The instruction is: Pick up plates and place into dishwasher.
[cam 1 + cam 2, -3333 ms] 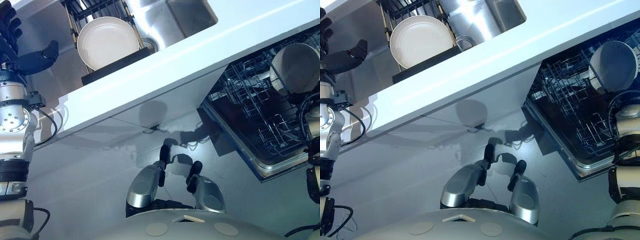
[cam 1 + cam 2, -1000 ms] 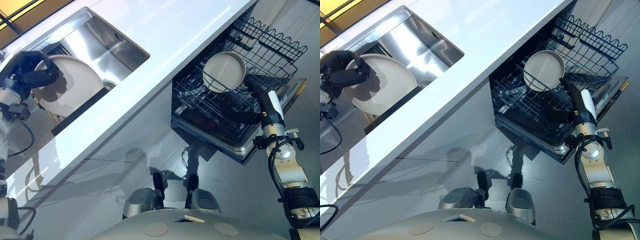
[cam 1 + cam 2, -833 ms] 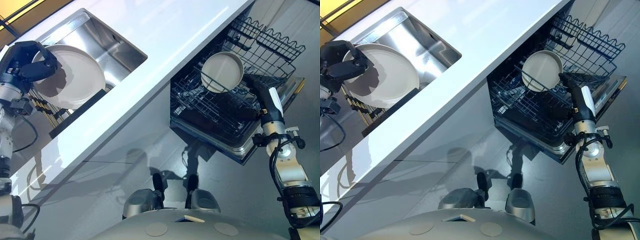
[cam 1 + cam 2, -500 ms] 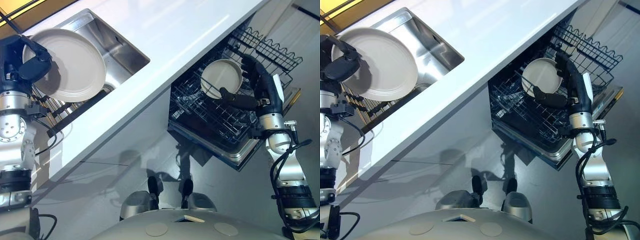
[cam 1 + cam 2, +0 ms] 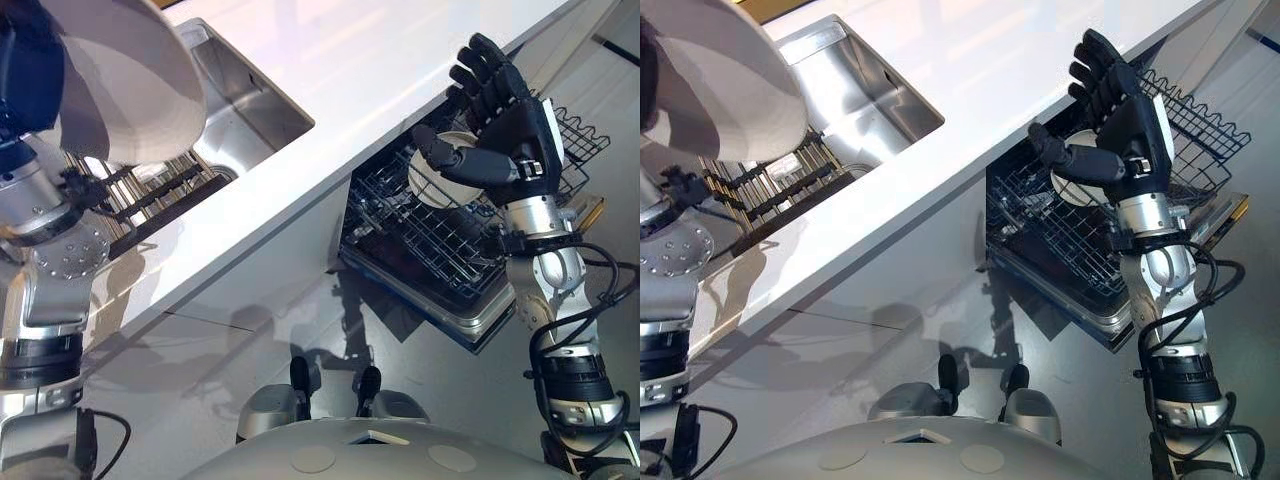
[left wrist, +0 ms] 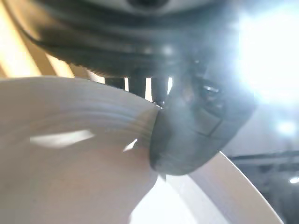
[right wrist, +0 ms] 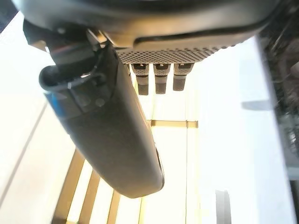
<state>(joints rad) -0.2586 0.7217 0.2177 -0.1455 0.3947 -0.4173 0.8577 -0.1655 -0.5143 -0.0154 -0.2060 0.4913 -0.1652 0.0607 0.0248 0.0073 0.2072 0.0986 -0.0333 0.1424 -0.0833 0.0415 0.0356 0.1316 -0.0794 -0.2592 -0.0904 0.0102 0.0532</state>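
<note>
The left hand (image 6: 187, 135) is pinching the rim of a large pale plate (image 5: 130, 80), thumb pressed on its face, and is carrying it raised above the dish rack (image 5: 150, 195) that sits at the sink's (image 5: 865, 85) left end. The plate is hanging clear of the rack and of the white countertop (image 5: 330, 110), well apart from the dishwasher. The right hand (image 5: 495, 120) is hovering with fingers spread and thumb out, holding nothing, just above the counter's front edge and over the pulled-out dishwasher rack (image 5: 1080, 235). One plate (image 5: 1085, 190) is already standing upright among the wires of that rack, partly hidden behind the right hand. Judged from this, one plate is loaded, and a second is lifted but not yet delivered. The carry across the counter and the seating in the rack are remaining. No further plates are showing in the dish rack.
</note>
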